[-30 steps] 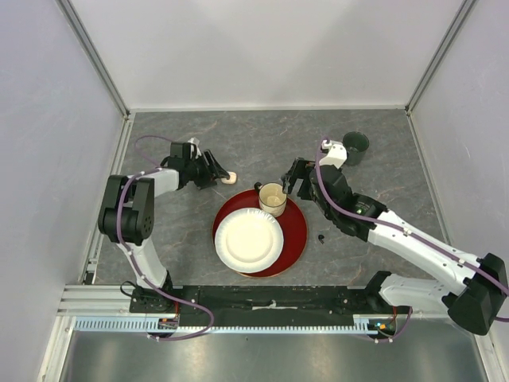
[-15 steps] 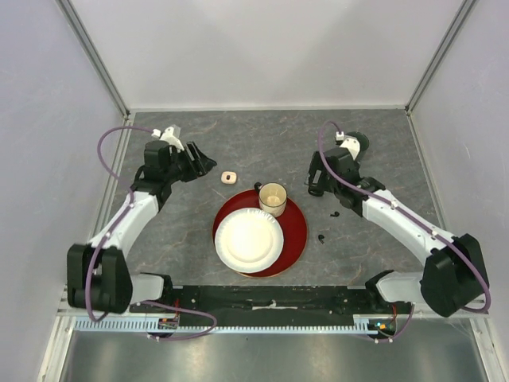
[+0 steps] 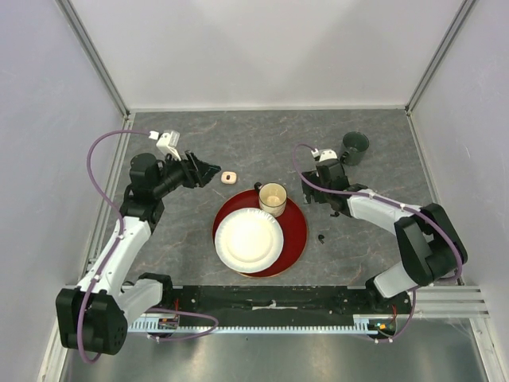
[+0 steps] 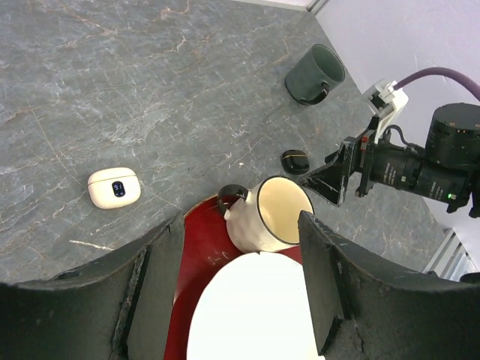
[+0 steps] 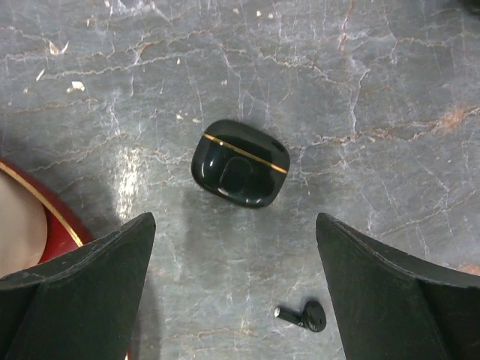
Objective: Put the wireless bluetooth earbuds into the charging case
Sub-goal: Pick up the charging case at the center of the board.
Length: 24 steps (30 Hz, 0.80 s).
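A shut black charging case (image 5: 240,174) with a gold seam lies on the grey table. One black earbud (image 5: 302,317) lies close beside it. My right gripper (image 5: 236,300) hangs open above that spot, touching neither; in the top view the right gripper (image 3: 312,193) is just right of the cup. A black earbud (image 3: 321,237) lies right of the tray. A shut white case (image 3: 229,177) sits left of the cup, the white case (image 4: 113,187) also showing in the left wrist view. My left gripper (image 3: 213,169) is open and empty, a little left of the white case.
A cream cup (image 3: 272,199) and a white paper plate (image 3: 249,239) sit on a round red tray (image 3: 296,231). A dark mug (image 3: 355,147) stands at the back right. White walls enclose the table on three sides.
The left gripper has risen away from the white case. The right gripper has left the cup and now hangs over the black case. Both arms have changed pose.
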### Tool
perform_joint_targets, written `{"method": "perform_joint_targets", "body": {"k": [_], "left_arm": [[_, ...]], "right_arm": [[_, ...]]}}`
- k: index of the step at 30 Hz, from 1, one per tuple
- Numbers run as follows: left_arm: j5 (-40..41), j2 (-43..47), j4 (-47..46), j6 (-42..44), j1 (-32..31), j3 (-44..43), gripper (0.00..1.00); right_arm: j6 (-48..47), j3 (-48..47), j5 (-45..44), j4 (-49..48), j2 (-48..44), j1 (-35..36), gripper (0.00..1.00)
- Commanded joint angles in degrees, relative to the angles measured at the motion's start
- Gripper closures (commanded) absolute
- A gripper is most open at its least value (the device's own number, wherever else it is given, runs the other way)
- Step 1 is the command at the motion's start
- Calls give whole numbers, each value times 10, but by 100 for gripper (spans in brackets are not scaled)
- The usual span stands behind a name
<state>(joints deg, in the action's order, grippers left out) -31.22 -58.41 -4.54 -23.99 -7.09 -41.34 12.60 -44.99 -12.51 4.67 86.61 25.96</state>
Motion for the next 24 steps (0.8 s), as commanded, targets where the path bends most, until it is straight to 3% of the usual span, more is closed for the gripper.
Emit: {"method": "perform_joint_targets", "body": {"k": [1, 5, 14, 24], "left_arm": [[-27, 8, -26, 26, 1, 7, 31], [-27, 8, -30, 26, 1, 11, 31], [-25, 12, -27, 26, 1, 19, 32], [-19, 16, -21, 25, 1, 24, 32]], "right_arm": [[-23, -1, -8, -77, 9, -11, 5], [8, -24, -10, -74, 36, -22, 7], [86, -64, 29, -55, 106, -39, 25], [171, -48, 90, -86, 117, -39, 28]]}}
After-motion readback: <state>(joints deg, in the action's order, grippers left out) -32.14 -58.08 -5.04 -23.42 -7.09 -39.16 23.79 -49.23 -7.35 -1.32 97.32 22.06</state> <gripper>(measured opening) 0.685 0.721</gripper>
